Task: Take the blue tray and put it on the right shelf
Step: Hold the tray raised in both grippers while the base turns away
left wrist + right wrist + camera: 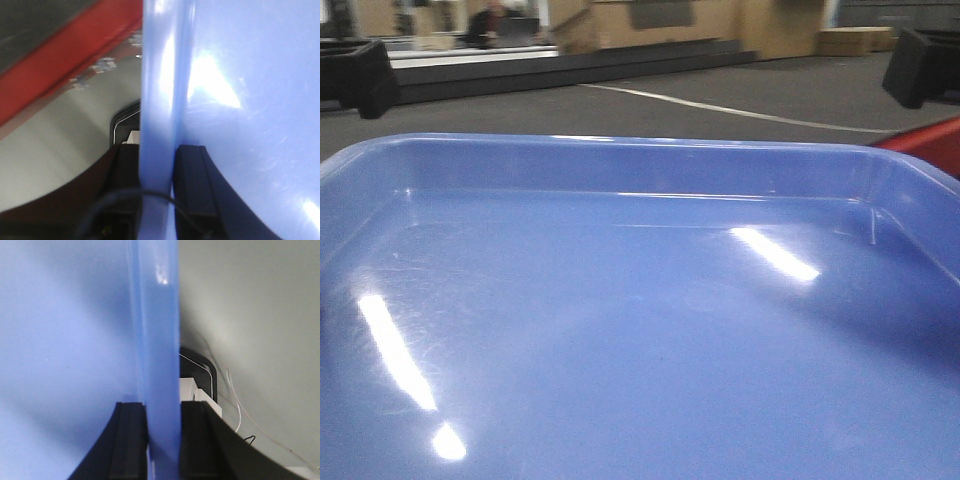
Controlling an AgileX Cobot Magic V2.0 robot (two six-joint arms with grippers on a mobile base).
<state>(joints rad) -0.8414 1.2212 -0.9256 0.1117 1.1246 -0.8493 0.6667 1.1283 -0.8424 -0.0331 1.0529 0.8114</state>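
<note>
The blue tray (620,330) fills most of the front view, glossy and empty, with its far rim running across the top. In the left wrist view my left gripper (157,167) is shut on the blue tray's rim (157,100), one black finger (192,180) inside the wall and the other outside. On the opposite side my right gripper (162,417) is shut on the rim (152,330) in the same way, a finger (130,435) on the tray's inner side. The right shelf is out of view.
Beyond the tray lies a grey table top with a white line (720,107), a long low dark platform (570,65) and cardboard boxes (855,40). A red object (930,145) sits by the tray's far right corner. Black blocks (360,75) show at the upper corners.
</note>
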